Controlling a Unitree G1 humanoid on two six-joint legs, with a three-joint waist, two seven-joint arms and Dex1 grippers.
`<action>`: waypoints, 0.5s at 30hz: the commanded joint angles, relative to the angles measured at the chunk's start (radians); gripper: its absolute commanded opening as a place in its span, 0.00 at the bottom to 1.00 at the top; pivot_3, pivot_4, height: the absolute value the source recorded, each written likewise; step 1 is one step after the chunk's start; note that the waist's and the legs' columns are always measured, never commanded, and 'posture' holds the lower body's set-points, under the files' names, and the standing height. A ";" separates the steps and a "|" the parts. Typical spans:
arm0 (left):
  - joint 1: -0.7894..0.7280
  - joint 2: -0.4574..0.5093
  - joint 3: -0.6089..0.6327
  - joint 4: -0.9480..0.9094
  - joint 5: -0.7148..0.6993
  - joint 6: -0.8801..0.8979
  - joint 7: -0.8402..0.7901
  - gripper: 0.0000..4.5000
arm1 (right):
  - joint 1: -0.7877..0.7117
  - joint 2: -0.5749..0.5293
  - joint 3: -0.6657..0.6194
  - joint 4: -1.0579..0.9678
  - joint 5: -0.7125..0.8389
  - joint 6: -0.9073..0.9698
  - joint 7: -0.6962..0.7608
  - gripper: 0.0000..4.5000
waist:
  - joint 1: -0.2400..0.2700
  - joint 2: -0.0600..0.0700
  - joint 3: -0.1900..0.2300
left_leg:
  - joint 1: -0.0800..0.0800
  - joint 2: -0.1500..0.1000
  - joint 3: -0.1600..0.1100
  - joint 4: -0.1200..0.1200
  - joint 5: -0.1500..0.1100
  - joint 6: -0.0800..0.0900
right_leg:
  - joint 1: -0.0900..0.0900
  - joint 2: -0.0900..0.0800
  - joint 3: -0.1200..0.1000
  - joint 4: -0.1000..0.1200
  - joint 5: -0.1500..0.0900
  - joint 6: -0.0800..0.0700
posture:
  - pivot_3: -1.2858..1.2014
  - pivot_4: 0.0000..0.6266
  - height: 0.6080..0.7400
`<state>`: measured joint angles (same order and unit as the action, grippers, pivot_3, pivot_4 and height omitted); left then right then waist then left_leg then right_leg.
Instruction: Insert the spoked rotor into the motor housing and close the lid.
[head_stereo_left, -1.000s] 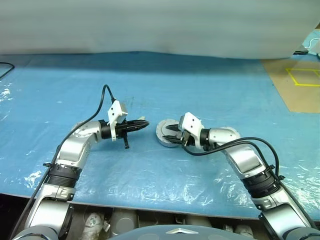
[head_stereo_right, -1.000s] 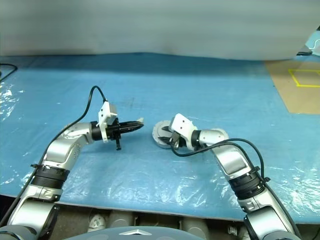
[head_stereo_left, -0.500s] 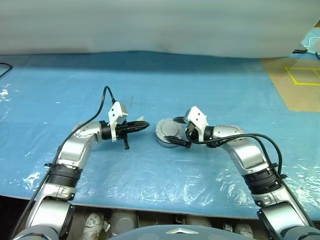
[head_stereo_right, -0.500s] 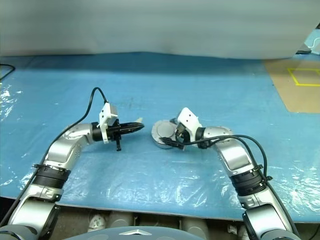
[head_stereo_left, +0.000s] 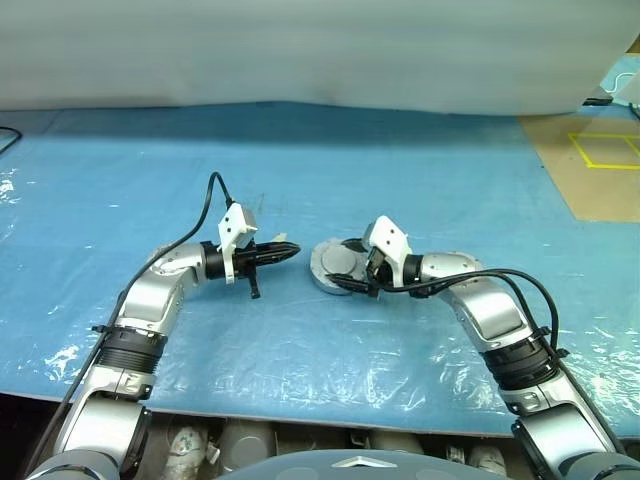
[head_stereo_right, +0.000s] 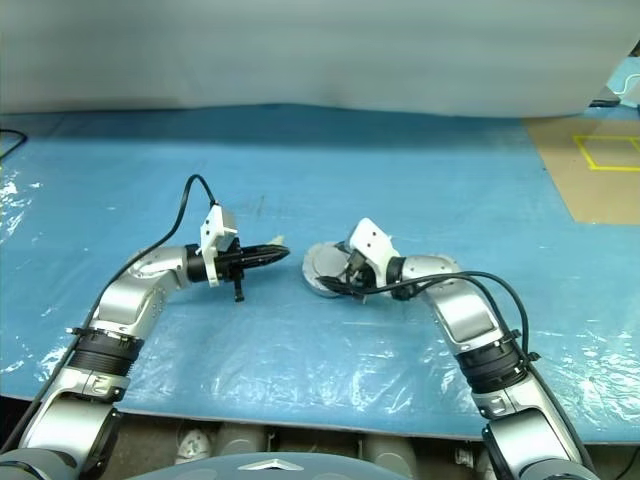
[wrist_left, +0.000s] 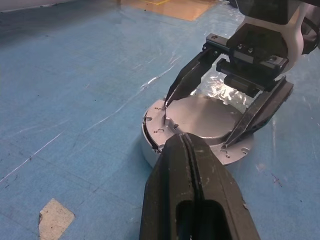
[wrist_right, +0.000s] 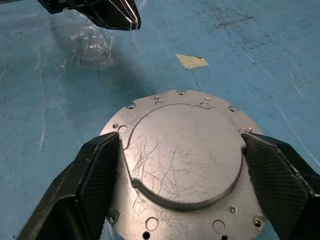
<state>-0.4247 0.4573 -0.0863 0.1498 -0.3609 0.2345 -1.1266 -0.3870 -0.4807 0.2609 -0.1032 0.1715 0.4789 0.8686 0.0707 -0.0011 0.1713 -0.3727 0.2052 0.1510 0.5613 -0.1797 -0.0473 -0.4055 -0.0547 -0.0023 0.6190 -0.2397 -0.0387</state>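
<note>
1. Lid (wrist_right: 182, 150) seated flat on top of the can (wrist_left: 150, 150), smooth face up, small bolt holes round its rim; rotor hidden from sight.
2. Can resting on the blue plastic sheet (head_stereo_left: 300, 150) covering the table, roughly midway between the two arms.
3. Right gripper (head_stereo_left: 352, 266) spread wide, one finger on each side of the lid's raised centre disc, tips at or just beside its edge; actual contact hard to tell.
4. Left gripper (head_stereo_left: 291, 248) pinched fully closed, holding nothing, pointing sideways at the can from just beside it, not touching.
5. Small tan tape scrap (wrist_right: 192, 61) stuck to the sheet near the can.
</note>
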 joint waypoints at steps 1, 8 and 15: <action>-0.003 -0.003 0.010 -0.009 0.004 -0.036 0.005 0.00 | 0.022 -0.027 0.003 -0.041 0.014 0.016 0.029 0.71 | 0.000 0.000 0.000 | 0.000 0.000 0.000 0.000 0.000 0.000 | 0.000 0.000 0.000 0.000 0.000 0.000 | 0.52 0.24 1.00; -0.023 -0.011 0.008 0.022 0.012 -0.056 0.000 0.00 | 0.038 -0.032 -0.007 -0.038 0.017 0.040 0.016 0.71 | 0.000 0.000 0.000 | 0.000 0.000 0.000 0.000 0.000 0.000 | 0.000 0.000 0.000 0.000 0.000 0.000 | 0.52 0.24 1.00; -0.020 -0.010 0.005 0.028 0.012 -0.061 -0.010 0.00 | 0.000 0.040 -0.094 -0.050 0.100 0.105 -0.037 0.71 | 0.000 0.000 0.000 | 0.000 0.000 0.000 0.000 0.000 0.000 | 0.000 0.000 0.000 0.000 0.000 0.000 | 0.52 0.24 1.00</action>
<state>-0.4317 0.4444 -0.0861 0.1900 -0.3466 0.1929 -1.1293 -0.3692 -0.4492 0.2039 -0.1325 0.2378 0.5765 0.8423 0.0709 -0.0011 0.1713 -0.3726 0.2053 0.1510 0.5616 -0.1797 -0.0473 -0.4053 -0.0548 -0.0022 0.6190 -0.2397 -0.0387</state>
